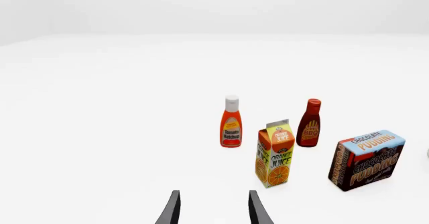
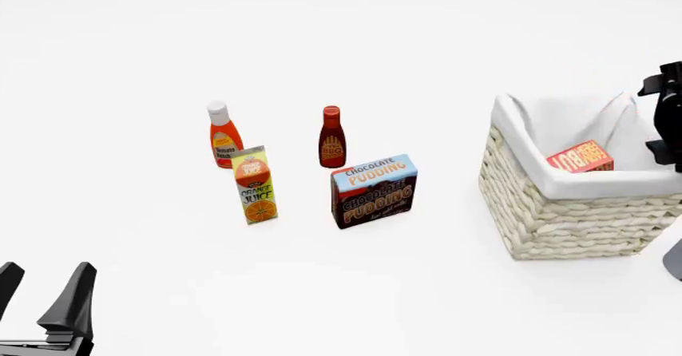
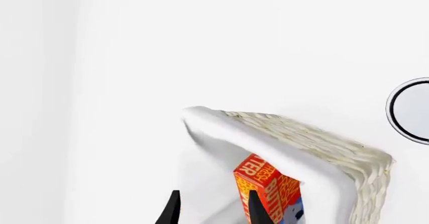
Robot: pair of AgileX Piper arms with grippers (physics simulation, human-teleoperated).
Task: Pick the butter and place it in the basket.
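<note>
Black fingers of the left gripper [image 2: 45, 290] sit lowest and nearest in the front view, spread apart with nothing between them, well clear of the groceries. Ahead of it stand the orange juice carton [image 2: 255, 186], the ketchup bottle [image 2: 220, 136], the BBQ sauce bottle [image 2: 331, 137] and the chocolate pudding box [image 2: 374, 190] — none of them needs touching.

Over on the right, the butter [image 2: 582, 157] lies inside the basket [image 2: 565, 212], tilted against the white cloth lining, one red corner showing above the rim. The right gripper [image 3: 212, 208] hangs above the basket's inside; in its wrist view the fingers are parted and the butter appears just beside one of them, not between, so it looks let go rather than held.

Judging from this, the placing is as good as done and the step in hand is the retreat. Doing it well means lifting straight up with the fingers kept apart — so they neither snag the cloth nor nudge the leaning box — and only then swinging away clear of the rim.
</note>
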